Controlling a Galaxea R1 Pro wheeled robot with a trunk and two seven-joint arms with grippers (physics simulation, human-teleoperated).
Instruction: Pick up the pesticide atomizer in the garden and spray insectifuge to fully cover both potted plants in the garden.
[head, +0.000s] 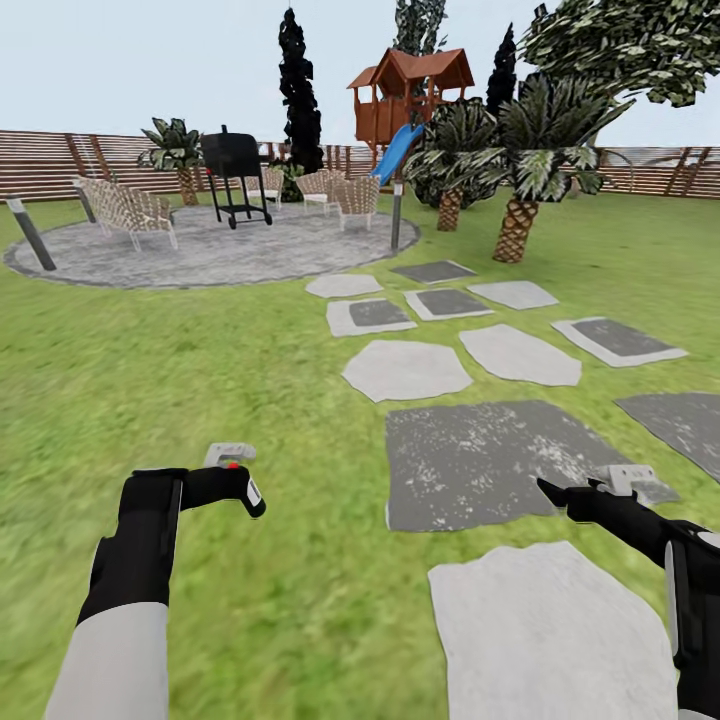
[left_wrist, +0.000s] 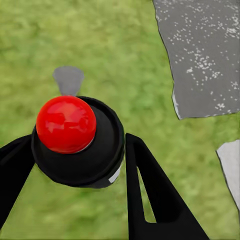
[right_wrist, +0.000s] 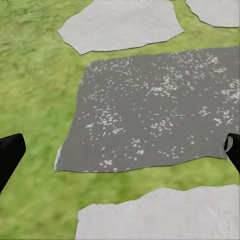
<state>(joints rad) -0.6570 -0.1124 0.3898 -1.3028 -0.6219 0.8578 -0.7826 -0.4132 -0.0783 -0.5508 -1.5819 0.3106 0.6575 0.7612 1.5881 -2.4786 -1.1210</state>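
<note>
- Your left gripper (left_wrist: 75, 165) is closed around the pesticide atomizer (left_wrist: 77, 142); in the left wrist view one black finger (left_wrist: 150, 190) sits on each side of the bottle's dark body, both touching it, with the red button top (left_wrist: 66, 124) and small grey nozzle (left_wrist: 68, 80) above; in the head view the same gripper (head: 235, 488) holds the bottle over the lawn (head: 180, 380) at your lower left.
- Your right gripper (head: 575, 497) holds nothing; in the right wrist view its two fingertips (right_wrist: 10, 152) stand wide apart at either edge, with a dark speckled paving slab (right_wrist: 155, 110) between and beyond them.
- Just ahead of your right arm you have two large slabs: a pale one (head: 545, 630) nearest and the dark speckled one (head: 480, 460) behind it.
- Further out lie the stepping stones (head: 405, 370); I count roughly ten, some pale and irregular, some dark-centred and rectangular.
- Beyond them a round grey paved patio (head: 200, 255) carries one black grill (head: 235, 175) and about four wicker chairs (head: 125, 210); three grey bollard posts (head: 32, 232) stand at its edges.
- To the right two short palms (head: 515, 170) stand close together on the grass.
- Farthest back are one wooden playhouse with a blue slide (head: 405, 100) and the brown slatted fence (head: 40, 160).
</note>
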